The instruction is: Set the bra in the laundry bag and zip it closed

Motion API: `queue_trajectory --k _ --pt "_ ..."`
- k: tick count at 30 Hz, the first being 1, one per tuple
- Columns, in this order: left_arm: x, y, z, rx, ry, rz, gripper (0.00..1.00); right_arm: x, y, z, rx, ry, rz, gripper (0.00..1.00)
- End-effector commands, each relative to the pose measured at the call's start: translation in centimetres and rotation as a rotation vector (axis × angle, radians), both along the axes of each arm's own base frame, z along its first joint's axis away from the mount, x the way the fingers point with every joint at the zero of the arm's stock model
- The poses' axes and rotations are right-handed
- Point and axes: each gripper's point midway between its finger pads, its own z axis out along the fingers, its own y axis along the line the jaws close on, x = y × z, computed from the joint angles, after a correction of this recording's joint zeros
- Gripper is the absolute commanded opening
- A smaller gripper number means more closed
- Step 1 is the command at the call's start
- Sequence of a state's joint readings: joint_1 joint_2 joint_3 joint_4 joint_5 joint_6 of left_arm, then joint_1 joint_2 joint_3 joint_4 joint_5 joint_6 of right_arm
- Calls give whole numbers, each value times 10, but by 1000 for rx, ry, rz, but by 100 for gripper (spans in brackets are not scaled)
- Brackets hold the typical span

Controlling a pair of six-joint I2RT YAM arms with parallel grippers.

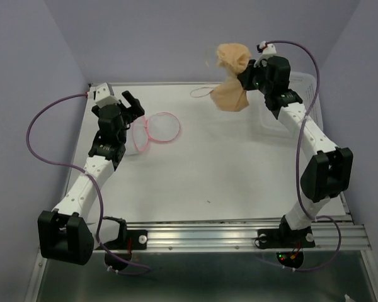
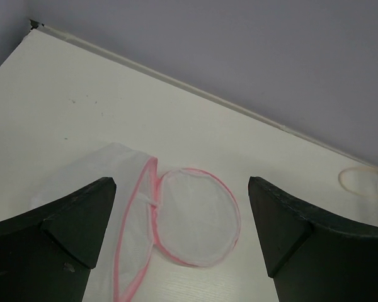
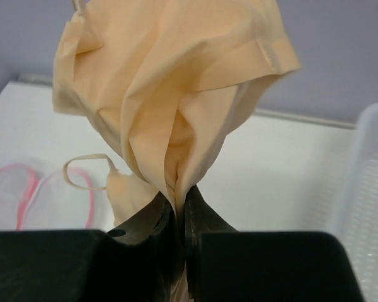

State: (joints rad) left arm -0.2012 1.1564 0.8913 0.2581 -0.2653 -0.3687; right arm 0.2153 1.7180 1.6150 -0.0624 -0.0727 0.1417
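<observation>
The peach-beige bra hangs in the air at the back right, pinched in my shut right gripper; in the right wrist view its fabric bunches up out of the closed jaws, and a thin strap loop dangles to the left. The laundry bag, white mesh with pink rims, lies flat on the table left of centre. In the left wrist view the laundry bag sits between and beyond my open, empty left gripper, which hovers just behind its left side.
A rigid white perforated basket stands at the back right under the right arm; it also shows in the right wrist view. Purple walls close in the table on the back and sides. A strap loop hangs near the back edge.
</observation>
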Motion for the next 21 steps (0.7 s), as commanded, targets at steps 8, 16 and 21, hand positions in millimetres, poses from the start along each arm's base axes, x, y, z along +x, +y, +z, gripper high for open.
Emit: queue_trajectory --k 8,16,21 --pt "-5 -11 9 -63 -47 -49 99 -109 80 -193 -132 518 484 99" --pt "19 -49 6 -58 -16 -173 99 -110 47 -177 -154 522 261 100" --pt "37 -95 -5 1 31 -268 99 -120 16 -176 -124 540 47 100"
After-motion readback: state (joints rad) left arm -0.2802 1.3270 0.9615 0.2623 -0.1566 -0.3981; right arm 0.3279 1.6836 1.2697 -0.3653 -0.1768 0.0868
